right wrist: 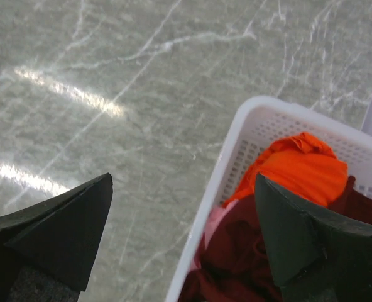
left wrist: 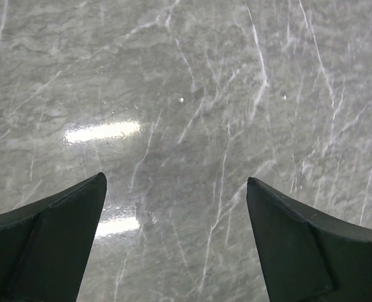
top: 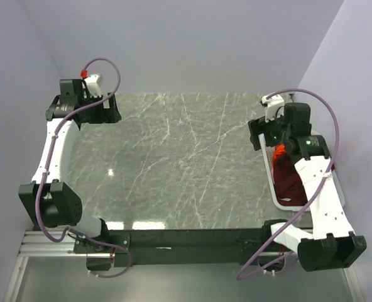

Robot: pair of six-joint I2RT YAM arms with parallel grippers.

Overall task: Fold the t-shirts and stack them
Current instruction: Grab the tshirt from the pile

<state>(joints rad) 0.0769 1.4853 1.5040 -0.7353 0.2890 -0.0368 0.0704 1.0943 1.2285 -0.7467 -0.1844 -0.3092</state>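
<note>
Marble-pattern tabletop is my folding surface; no shirt laid out on it yet. All three t-shirts sit bunched in the white perforated basket at the table's right edge. The orange t-shirt is on top toward the far end, the maroon t-shirt beneath and nearer, and the pink t-shirt just peeks out against the basket's left wall.

Right gripper hovers over the basket's left rim, jaws spread wide, nothing between them. One finger is over marble, the other over maroon cloth. I reckon it's there because it's the arm that reaches the pile.

Left gripper is at the far-left corner, jaws equally wide, bare marble below, holding nothing. I judge it sits out of the way to leave the middle free for spreading.

Task is at the start: first step is a pick from the basket, and orange looks the easiest grab. Risk: dragging a tangled second shirt along.
</note>
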